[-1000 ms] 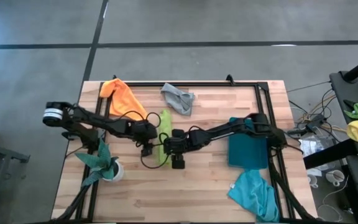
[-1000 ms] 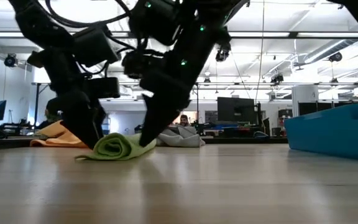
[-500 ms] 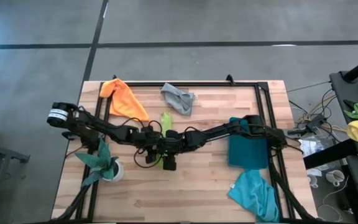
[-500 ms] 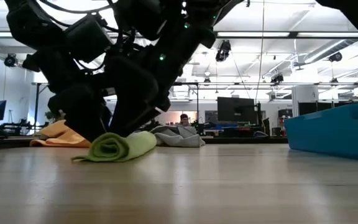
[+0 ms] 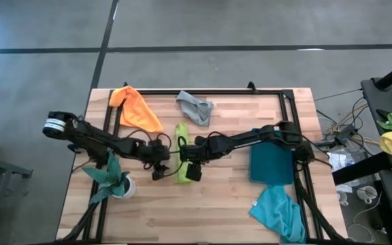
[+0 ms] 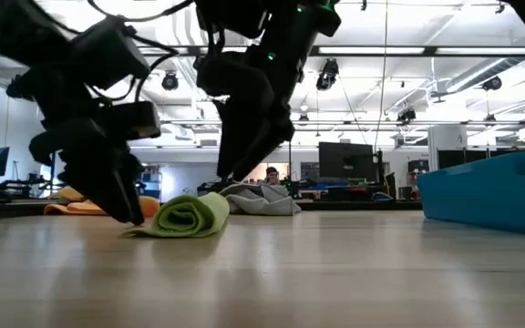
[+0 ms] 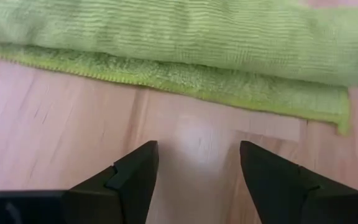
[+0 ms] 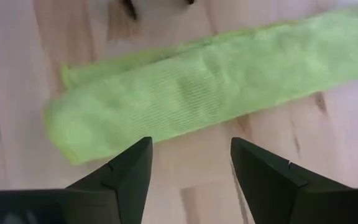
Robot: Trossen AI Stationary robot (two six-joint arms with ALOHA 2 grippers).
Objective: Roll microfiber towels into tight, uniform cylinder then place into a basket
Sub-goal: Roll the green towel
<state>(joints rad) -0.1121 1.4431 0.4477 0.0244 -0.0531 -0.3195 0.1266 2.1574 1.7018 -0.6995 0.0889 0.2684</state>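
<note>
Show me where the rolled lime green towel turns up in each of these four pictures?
High view: the rolled lime green microfiber towel lies mid-table, between both grippers.
Low view: left of centre on the wood.
Left wrist view: across the top.
Right wrist view: a diagonal band through the middle.
Shared landmark: the pale wooden table, beneath the towel in every view.

Two matte black, jointed robot arms are trailing thin black cables. The left arm point(image 5: 107, 141) is showing a pale grey cylindrical cap at one joint; the right arm point(image 5: 240, 141) is glowing with tiny green indicator lights.
</note>
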